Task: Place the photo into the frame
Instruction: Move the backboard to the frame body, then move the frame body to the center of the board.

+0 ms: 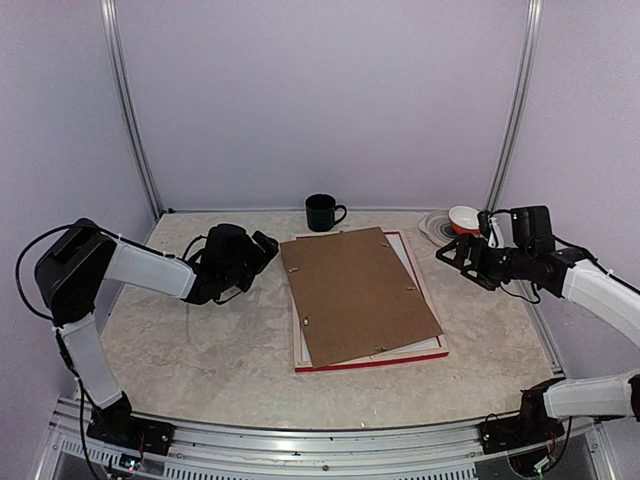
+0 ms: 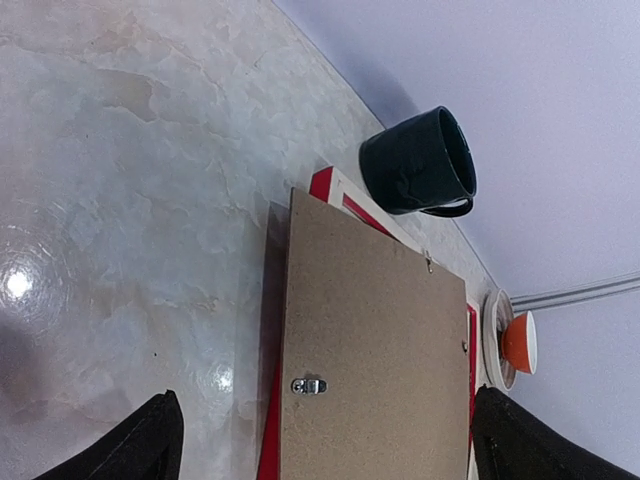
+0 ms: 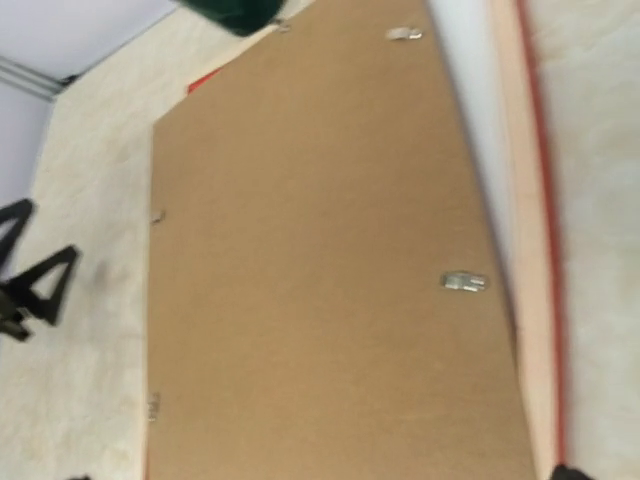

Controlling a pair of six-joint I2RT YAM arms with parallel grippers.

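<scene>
Down at the near edge, both arm bases sat bolted to the rail, left base [image 1: 120,425] and right base [image 1: 520,430], and from there the action spread out across the marbled table [image 1: 200,340]. Over on the left, the left gripper [image 1: 262,255] hung above the table just short of the frame's left side, jaws released and spread wide. Its wrist view showed one dark finger [image 2: 150,445] at each lower corner with nothing caught between them. Centre stage, the frame [image 1: 370,360] lay flat and face down in the middle of the table, its red edge showing along the near side. On top of it rested the brown backing board [image 1: 355,295], twisted out of line so that its corners overhung the frame, and a small metal hanger [image 2: 309,385] sat on its upper face. Between the board's right edge and the frame's pale rim ran a white strip [image 3: 470,150]. Whether that was the photo's plain back could not be told, and no printed side was showing anywhere. Behind the frame, a dark green mug [image 1: 322,212] stood upright near the back wall. On the right, the right gripper [image 1: 458,262] hovered off the frame's right edge, also let go, jaws apart and holding nothing. Just behind it, an orange and white bowl [image 1: 463,218] sat on a pale plate [image 1: 437,228].
</scene>
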